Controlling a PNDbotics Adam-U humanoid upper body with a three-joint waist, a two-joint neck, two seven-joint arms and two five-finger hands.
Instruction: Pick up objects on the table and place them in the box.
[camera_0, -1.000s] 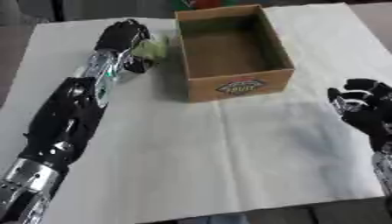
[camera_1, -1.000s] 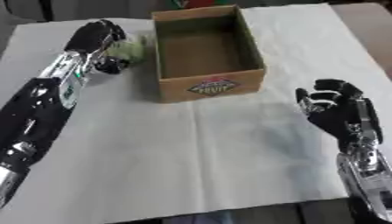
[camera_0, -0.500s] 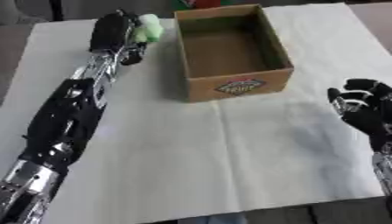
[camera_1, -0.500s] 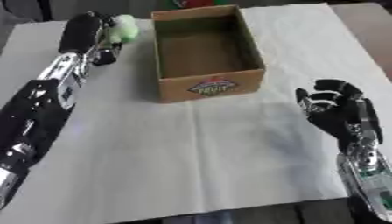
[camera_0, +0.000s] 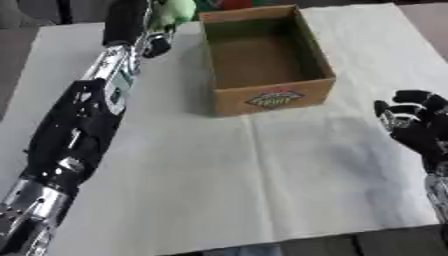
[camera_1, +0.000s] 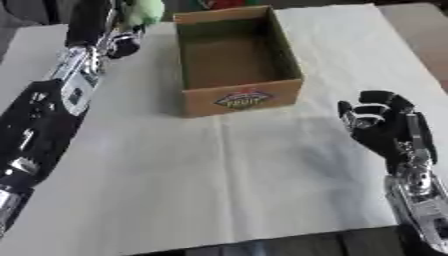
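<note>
The left hand (camera_0: 131, 20) is up at 11 o'clock, fingers curled round a pale green object (camera_0: 179, 9) held above the worktop (camera_0: 262, 175), just left of the open cardboard box (camera_0: 262, 60). The right hand (camera_1: 381, 125) rests at 3 o'clock, fingers relaxed and spread, holding nothing.

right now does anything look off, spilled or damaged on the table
Nothing stands out. The cardboard box sits upright and intact, and looks empty inside. The left hand holds a light green object up beside the box's far left corner; the right hand rests idle at the right.
</note>
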